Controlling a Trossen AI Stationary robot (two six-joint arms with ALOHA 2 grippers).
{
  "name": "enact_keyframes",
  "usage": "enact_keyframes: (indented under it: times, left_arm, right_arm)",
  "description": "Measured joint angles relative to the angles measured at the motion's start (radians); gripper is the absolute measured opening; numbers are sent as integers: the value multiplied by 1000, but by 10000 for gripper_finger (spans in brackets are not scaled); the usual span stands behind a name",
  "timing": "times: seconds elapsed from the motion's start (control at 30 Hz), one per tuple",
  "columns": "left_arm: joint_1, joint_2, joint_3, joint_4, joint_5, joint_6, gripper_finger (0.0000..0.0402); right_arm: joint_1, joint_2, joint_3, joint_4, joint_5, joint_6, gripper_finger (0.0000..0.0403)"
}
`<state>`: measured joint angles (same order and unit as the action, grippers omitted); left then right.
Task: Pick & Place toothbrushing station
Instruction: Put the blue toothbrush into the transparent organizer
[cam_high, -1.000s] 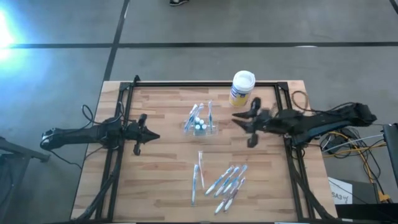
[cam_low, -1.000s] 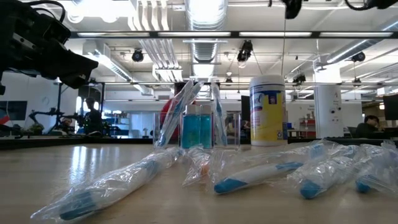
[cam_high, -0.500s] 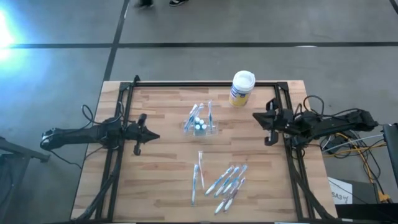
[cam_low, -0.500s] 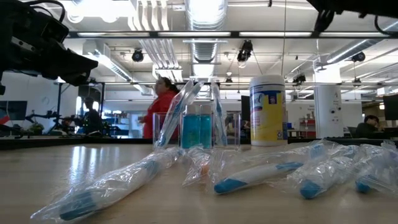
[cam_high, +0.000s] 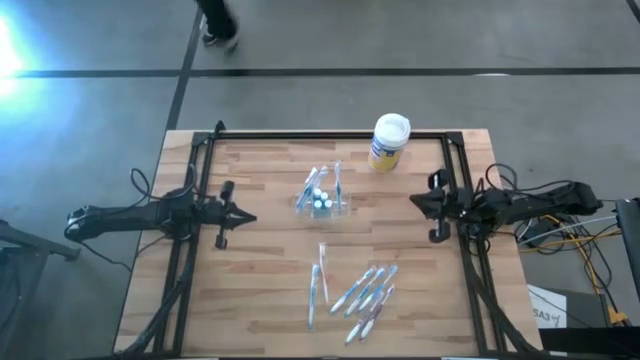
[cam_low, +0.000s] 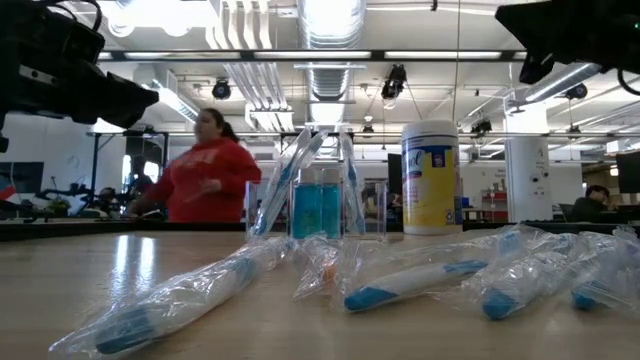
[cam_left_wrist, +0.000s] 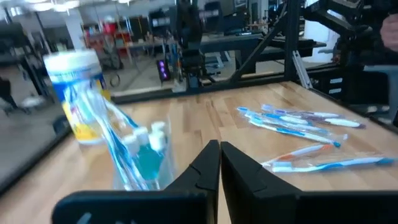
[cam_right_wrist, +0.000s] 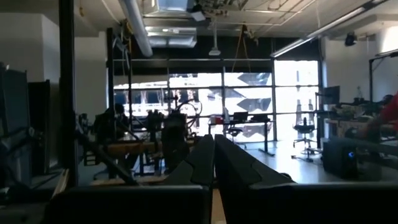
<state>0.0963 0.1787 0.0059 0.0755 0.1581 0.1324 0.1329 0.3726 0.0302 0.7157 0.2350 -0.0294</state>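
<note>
The toothbrushing station (cam_high: 322, 200), a small clear holder with blue-handled toothbrushes and white-capped blue tubes standing in it, rests on its base mid-table; it also shows in the low view (cam_low: 318, 197) and the left wrist view (cam_left_wrist: 140, 155). Several wrapped toothbrushes (cam_high: 360, 295) lie flat toward the near edge. My left gripper (cam_high: 250, 219) is shut at the table's left side, holding nothing. My right gripper (cam_high: 413, 201) is shut at the right side, tipped upward, holding nothing.
A yellow canister with a white lid (cam_high: 389, 142) stands at the far edge, right of centre. A black frame (cam_high: 330, 136) runs round the tabletop. A person in red (cam_low: 200, 175) walks in the room beyond the table. Cables (cam_high: 570, 235) lie off the right edge.
My right gripper has drawn back from near the holder and canister toward the table's right edge, sinking lower, and its fingers have shut. A person has walked across the room behind the table. The holder and brushes have stayed put.
</note>
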Motion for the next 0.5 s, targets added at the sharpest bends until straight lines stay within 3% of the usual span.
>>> enact_keyframes:
  times: [0.2, 0.5]
  left_arm:
    - [0, 0, 0, 17, -2, 87, 5]
    - [0, 0, 0, 20, -2, -89, 20]
  right_arm:
    - [0, -6, -22, -72, -13, 26, 8]
    - [0, -4, -22, -212, -208, 54, 8]
